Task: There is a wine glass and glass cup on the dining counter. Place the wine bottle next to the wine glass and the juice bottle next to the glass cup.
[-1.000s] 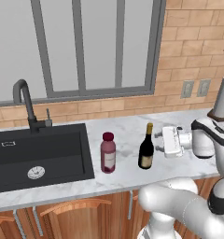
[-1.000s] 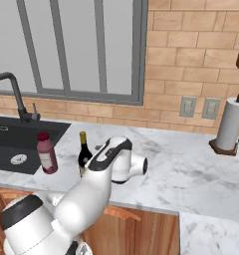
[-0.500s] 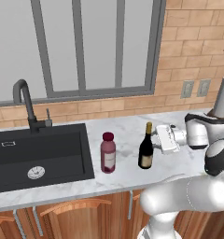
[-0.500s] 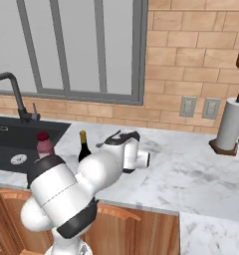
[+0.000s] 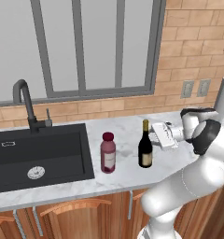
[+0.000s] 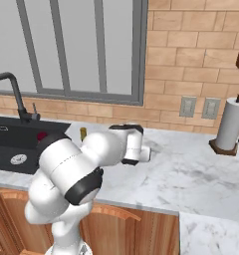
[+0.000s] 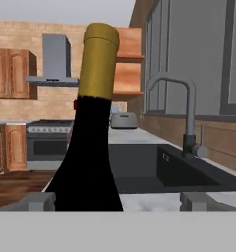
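The wine bottle [image 5: 145, 145], dark with a gold top, stands slightly tipped on the marble counter [image 5: 128, 175] right of the sink. The juice bottle [image 5: 108, 152], maroon with a pale label, stands just to its left. My gripper [image 5: 154, 134] lies level at neck height, right beside the wine bottle's right side. In the hand view the wine bottle [image 7: 93, 147] rises very close before the gripper [image 7: 117, 201], whose jaws are open with one fingertip [image 7: 39, 201] on each side. Nothing is held. Past my arm, the wine bottle's gold top [image 6: 83, 132] and the juice bottle's cap [image 6: 42, 135] peek out. The wine glass, glass cup and dining counter are out of view.
A black sink [image 5: 39, 154] with a dark faucet [image 5: 25, 102] lies left of the bottles. A paper towel roll [image 6: 230, 122] stands at the counter's far right, right of two wall outlets [image 6: 197, 107]. A brick wall and a window back the counter.
The hand has slid left, closer to the wine bottle, and the arm's elbow has swung up and over. The juice bottle stands where it was; the wine bottle has tipped slightly left. The jaws stayed open.
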Controlling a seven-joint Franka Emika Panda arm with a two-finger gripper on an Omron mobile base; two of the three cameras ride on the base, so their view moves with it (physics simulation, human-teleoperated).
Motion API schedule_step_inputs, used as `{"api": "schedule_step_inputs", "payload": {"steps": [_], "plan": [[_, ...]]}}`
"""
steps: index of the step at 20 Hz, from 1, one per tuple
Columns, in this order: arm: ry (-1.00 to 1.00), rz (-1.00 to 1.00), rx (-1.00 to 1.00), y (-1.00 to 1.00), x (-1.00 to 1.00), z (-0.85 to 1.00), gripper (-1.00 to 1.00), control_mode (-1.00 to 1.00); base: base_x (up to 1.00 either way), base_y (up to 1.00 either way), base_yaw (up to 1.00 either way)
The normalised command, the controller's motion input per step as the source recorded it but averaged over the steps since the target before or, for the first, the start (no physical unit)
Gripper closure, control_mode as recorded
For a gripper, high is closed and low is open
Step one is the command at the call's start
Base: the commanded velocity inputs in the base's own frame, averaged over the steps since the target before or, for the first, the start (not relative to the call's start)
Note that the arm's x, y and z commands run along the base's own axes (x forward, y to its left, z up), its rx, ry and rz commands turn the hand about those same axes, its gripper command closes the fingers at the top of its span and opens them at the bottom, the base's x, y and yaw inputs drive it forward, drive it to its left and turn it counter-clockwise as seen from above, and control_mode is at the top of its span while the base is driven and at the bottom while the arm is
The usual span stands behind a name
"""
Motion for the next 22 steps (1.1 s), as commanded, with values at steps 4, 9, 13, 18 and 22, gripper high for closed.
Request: {"api": "schedule_step_inputs", "payload": {"steps": [4, 9, 13, 18, 22], "plan": [[0.00, 0.01, 0.00, 0.18, -0.05, -0.08, -1.00, -1.00, 0.00, 0.00, 0.00], [0.00, 0.03, 0.00, 0.09, -0.27, -0.06, -1.00, -1.00, 0.00, 0.00, 0.00], [-0.01, 0.03, 0.00, 0.01, -0.39, -0.03, -1.00, -1.00, 0.00, 0.00, 0.00], [-0.01, 0.01, 0.00, 0.04, -0.21, 0.00, -1.00, -1.00, 0.00, 0.00, 0.00], [0.00, 0.00, 0.00, 0.16, 0.02, 0.01, -1.00, -1.00, 0.00, 0.00, 0.00]]}}
